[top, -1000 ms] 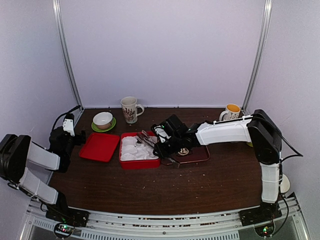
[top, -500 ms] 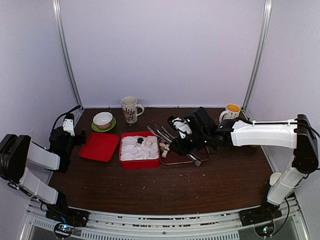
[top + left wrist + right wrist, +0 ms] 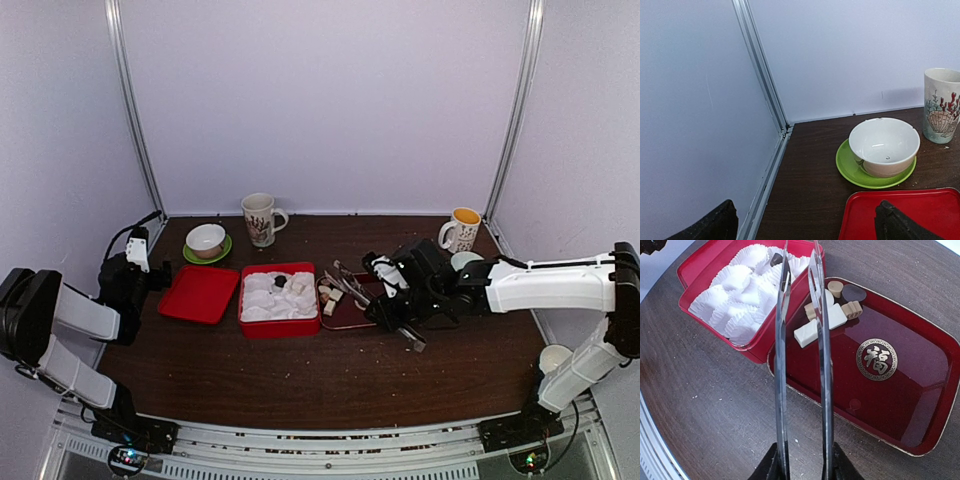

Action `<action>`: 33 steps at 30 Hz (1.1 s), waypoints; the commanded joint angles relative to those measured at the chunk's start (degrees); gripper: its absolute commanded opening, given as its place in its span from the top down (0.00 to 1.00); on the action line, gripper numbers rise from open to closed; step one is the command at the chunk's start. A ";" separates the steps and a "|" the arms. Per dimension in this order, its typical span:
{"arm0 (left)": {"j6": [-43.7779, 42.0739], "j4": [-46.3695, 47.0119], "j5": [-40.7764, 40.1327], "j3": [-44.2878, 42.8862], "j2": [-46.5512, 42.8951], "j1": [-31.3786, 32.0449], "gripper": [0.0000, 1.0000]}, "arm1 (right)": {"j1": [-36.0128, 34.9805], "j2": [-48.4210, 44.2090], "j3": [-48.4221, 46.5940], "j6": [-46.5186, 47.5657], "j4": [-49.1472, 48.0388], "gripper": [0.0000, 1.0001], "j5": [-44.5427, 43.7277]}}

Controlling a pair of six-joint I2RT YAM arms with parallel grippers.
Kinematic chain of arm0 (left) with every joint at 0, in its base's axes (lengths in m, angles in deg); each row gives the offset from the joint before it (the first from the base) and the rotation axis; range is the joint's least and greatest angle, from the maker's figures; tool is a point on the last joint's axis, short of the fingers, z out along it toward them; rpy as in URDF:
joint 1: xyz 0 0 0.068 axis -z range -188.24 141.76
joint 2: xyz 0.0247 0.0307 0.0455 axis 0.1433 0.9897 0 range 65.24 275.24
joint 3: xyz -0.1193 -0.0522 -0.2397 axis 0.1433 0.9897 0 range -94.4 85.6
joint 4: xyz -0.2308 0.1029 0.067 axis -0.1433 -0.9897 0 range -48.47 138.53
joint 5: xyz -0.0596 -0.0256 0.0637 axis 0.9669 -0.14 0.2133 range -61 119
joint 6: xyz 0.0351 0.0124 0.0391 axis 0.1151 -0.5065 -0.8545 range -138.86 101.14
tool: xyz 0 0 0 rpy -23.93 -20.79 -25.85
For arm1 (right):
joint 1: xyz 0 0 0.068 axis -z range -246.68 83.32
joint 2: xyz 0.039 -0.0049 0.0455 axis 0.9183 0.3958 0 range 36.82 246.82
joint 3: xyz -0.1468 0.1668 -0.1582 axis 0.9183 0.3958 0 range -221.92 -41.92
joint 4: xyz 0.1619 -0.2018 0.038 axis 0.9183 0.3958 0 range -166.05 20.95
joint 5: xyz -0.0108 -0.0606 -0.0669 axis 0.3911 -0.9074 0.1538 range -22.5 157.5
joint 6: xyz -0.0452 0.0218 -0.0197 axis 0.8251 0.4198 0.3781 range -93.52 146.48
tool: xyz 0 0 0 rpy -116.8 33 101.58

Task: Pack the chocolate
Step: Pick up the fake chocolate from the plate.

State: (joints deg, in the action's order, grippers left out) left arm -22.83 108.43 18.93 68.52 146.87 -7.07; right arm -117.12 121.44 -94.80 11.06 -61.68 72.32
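Red box (image 3: 762,347), white cups; dark-red tray (image 3: 920,405), gold emblem; cream, brown chocolate (image 3: 832,315).

I work in a lab test booth, not a home. Plain pale panels (image 3: 330,100) wall me in on three sides, joined by aluminium corner rails (image 3: 135,110), and my two arms are bolted to a metal frame (image 3: 320,445) at 6 o'clock of a dark wooden desk (image 3: 300,380). Cables (image 3: 125,232) trail at 9 o'clock. Mismatched crockery serves as props: a shell-printed mug (image 3: 260,218) at 12 o'clock.
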 commanded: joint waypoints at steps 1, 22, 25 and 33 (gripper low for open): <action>-0.35 2.05 0.57 0.17 -0.06 -0.35 0.02 | 0.57 -3.17 0.71 -1.82 -1.64 0.70 -1.94; -0.34 2.02 0.58 0.21 -0.07 -0.29 0.02 | 3.14 -4.37 1.30 2.03 0.21 0.69 1.53; -0.34 2.06 0.57 0.15 -0.06 -0.30 0.02 | 3.59 -5.44 2.56 2.15 0.39 0.69 0.26; -0.34 2.01 0.57 0.13 -0.06 -0.36 0.02 | 5.45 -6.30 4.20 2.02 2.39 0.69 0.98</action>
State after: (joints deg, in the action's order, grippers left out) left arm -22.85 108.43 18.93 68.52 146.87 -7.07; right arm -112.42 116.71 -91.02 12.67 -60.39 73.68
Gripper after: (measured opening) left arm 0.977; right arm 0.308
